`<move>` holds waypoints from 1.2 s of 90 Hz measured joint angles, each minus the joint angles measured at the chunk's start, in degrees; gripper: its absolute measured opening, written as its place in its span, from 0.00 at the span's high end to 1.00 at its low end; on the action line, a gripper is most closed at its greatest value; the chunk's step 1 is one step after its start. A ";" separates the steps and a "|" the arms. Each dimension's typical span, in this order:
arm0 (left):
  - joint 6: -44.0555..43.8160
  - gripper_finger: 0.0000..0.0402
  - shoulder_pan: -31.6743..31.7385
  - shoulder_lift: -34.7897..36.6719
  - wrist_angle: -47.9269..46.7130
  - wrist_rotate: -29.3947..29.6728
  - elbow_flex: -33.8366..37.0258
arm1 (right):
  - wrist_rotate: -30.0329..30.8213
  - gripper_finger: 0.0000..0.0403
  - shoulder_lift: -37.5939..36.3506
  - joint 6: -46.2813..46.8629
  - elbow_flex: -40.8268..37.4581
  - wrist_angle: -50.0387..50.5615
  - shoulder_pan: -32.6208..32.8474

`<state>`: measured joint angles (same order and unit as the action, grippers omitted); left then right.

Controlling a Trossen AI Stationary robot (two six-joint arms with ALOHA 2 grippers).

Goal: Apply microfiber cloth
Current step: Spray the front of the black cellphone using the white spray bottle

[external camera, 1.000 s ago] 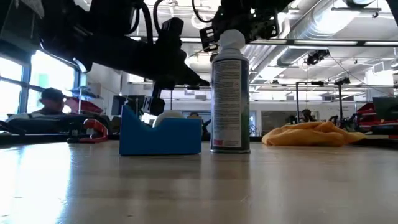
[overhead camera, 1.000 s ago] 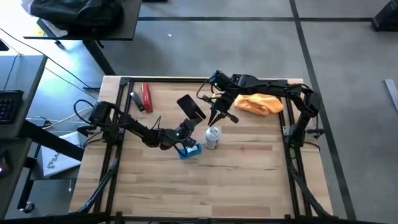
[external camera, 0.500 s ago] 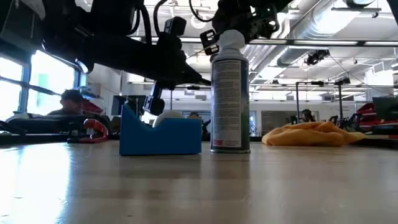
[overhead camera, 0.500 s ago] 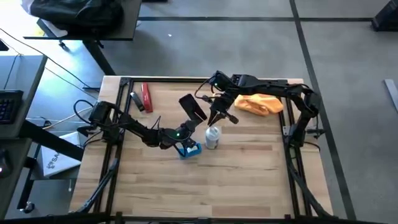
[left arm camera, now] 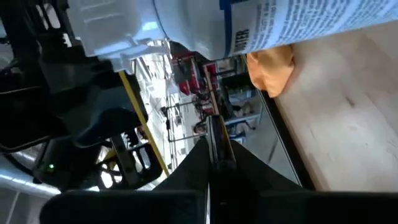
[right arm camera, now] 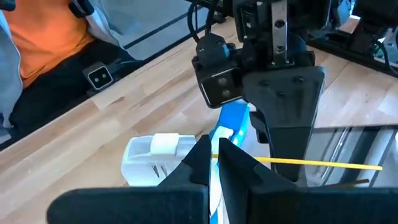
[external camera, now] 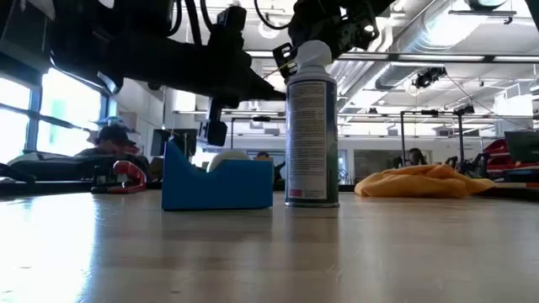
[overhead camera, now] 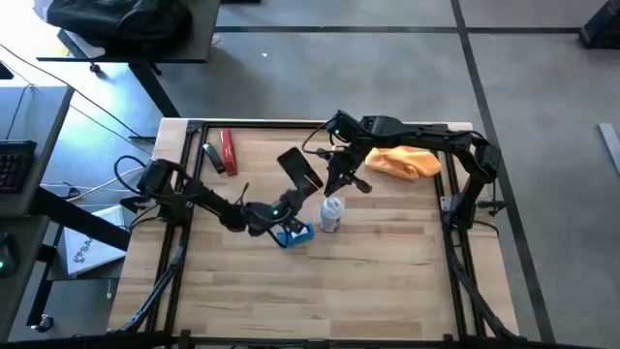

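My right gripper (overhead camera: 336, 184) hangs just above the white-capped spray can (overhead camera: 331, 214), its fingers (right arm camera: 200, 155) pressed together, empty as far as I can tell. My left gripper (overhead camera: 308, 177) hangs above the small blue rectangular block (overhead camera: 293, 234). The soft bright orange microfiber cloth (overhead camera: 404, 161) lies crumpled on the wooden table (overhead camera: 368, 281) beside my right forearm, well apart from both jaws.

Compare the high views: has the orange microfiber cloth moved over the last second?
No. The microfiber cloth lies in the same spot near the table's far right corner, behind the spray can.
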<state>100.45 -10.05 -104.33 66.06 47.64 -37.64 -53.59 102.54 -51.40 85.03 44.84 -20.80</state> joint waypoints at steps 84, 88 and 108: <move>-2.77 0.97 -8.70 -1.71 6.06 6.05 2.35 | 0.35 1.00 0.13 2.10 -0.15 -1.81 0.22; -2.38 0.97 -8.97 -1.29 9.16 8.21 2.35 | 0.36 1.00 0.13 2.10 -0.15 -1.82 0.22; -2.59 0.97 -5.63 0.97 8.21 9.21 2.35 | 0.67 1.00 0.16 2.22 -0.15 -2.88 0.36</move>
<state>97.86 -15.67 -103.36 74.26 56.85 -35.29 -52.92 102.70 -49.18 84.88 41.96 -20.44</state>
